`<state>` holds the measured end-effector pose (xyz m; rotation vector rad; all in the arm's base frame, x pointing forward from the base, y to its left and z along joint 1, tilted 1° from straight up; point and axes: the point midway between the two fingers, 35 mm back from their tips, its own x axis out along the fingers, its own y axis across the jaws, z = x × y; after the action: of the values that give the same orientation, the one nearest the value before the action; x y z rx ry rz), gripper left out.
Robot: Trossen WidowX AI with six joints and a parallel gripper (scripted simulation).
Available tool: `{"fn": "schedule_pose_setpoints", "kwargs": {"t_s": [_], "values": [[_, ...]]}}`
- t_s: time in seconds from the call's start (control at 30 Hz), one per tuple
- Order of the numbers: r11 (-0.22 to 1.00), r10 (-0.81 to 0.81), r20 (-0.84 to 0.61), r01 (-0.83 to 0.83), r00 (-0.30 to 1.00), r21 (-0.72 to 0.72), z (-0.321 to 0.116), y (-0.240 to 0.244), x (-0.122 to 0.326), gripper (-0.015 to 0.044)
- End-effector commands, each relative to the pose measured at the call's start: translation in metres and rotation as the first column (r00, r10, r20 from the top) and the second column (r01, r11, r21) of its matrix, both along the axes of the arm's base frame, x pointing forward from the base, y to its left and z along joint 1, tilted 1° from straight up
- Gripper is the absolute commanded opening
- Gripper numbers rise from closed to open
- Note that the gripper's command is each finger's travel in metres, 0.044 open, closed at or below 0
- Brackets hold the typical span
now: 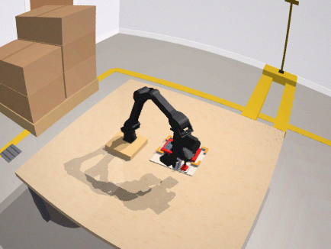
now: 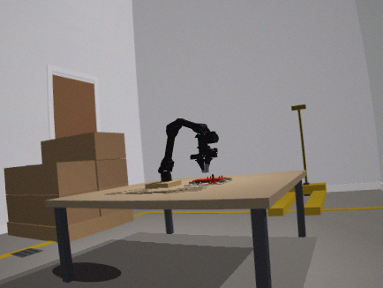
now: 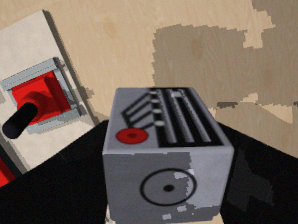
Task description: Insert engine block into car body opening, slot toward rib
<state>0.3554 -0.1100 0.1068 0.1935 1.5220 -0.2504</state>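
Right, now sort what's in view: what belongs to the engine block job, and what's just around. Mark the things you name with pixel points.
For the job:
- engine block [image 3: 169, 150]
- red car body [image 1: 166, 145]
- pincer [image 1: 177, 164] [image 2: 206, 170], shut on the block

Just around:
- stacked cardboard boxes [image 1: 43, 76] [image 2: 77, 177]
- yellow pallet jack [image 1: 287, 101] [image 2: 316, 200]
- brown door [image 2: 74, 106]

Top view: from high above table [image 1: 213, 206] [image 2: 168, 203], facing obliquely down onto it. Exterior view: farther back, from beside table, near tabletop height, facing across it. Both share whole tabletop. Wrist view: closest, just above table, facing down at part of surface.
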Motion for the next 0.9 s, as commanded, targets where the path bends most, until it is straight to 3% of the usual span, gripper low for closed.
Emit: {"fn": "schedule_pose_setpoints", "kwargs": {"t_s": [0.0, 0.87], "values": [[1.000, 0.007, -0.002, -0.007, 1.000, 0.006, -0.008, 0.001, 0.000, 0.0000], [1.000, 0.007, -0.002, -0.007, 1.000, 0.006, -0.057, -0.001, 0.001, 0.0000]]}}
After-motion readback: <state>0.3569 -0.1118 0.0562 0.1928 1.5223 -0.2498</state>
